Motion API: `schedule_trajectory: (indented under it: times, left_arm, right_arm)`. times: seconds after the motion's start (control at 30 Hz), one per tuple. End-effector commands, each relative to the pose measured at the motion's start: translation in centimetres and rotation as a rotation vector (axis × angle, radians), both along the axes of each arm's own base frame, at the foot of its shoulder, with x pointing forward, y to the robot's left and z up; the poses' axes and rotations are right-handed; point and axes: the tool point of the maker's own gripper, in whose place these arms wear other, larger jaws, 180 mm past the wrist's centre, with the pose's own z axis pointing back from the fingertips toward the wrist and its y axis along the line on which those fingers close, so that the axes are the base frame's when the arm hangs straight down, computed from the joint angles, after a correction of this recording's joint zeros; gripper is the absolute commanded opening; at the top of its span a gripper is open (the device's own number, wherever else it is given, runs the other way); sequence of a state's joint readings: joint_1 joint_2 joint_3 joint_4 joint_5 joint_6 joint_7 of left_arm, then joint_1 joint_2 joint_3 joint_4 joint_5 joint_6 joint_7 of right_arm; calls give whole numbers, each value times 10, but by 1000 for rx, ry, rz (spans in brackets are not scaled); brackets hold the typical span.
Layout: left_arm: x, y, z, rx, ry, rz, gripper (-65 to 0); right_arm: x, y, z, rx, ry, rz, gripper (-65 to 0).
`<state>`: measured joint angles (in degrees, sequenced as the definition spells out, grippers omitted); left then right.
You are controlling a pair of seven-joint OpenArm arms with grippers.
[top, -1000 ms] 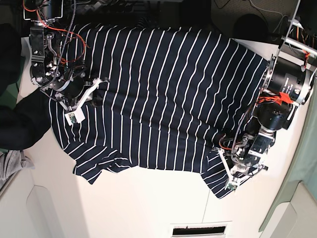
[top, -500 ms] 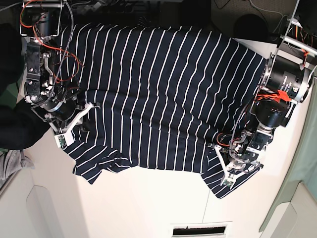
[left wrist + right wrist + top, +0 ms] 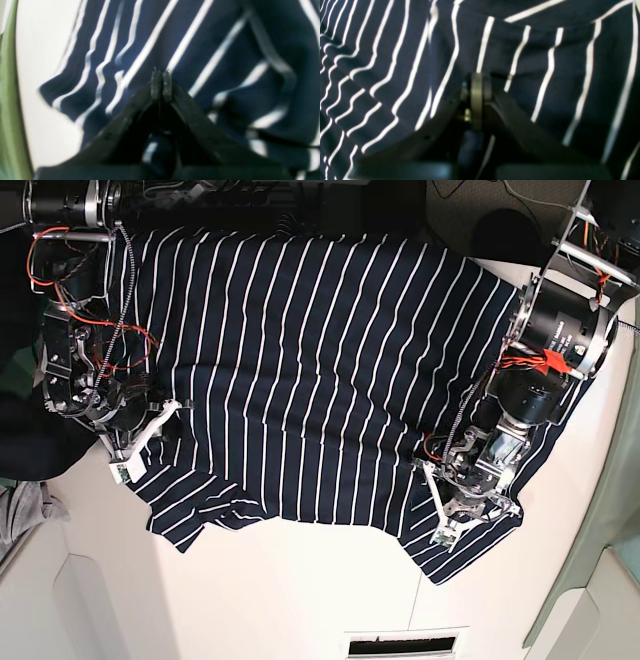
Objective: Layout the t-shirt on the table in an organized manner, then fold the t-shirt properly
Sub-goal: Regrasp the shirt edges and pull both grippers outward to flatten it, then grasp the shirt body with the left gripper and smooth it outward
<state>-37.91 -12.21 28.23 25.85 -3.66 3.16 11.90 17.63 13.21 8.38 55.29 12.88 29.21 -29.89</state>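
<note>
left hand [image 3: 160,83] pinched closed over t-shirt [image 3: 200,50]

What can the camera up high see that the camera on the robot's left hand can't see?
Only the base view shows the whole striped t-shirt spread out, both arms, the right gripper, and a grey cloth at the edge. Only the left wrist view shows the left gripper up close, its fingers pressed shut over wrinkled fabric, beside a green strip. Both show the navy shirt with white stripes and the white table.
</note>
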Motion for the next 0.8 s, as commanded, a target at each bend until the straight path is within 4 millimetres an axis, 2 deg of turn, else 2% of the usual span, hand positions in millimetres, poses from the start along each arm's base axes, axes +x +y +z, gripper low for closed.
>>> schedule_trajectory:
  times: [0.0,0.2,0.47,0.67,0.77]
  left_arm:
    - [24,5,31,12,-78,1,-650]
    - [34,13,45,22,-105,8,-650]
    - [31,12,41,21,-85,8,-650]
    - [24,40,41,68,-52,44,-650]
    - [23,58,46,92,-56,62,-650]
  right_arm:
    - [3,-19,5,-43,6,-8,-650]
    - [-5,-47,8,-57,54,-33,-650]
    - [-5,-72,15,-70,52,-67,-650]
    - [-4,-95,20,-108,54,-121,-650]
    - [2,-99,28,-94,30,-133,-650]
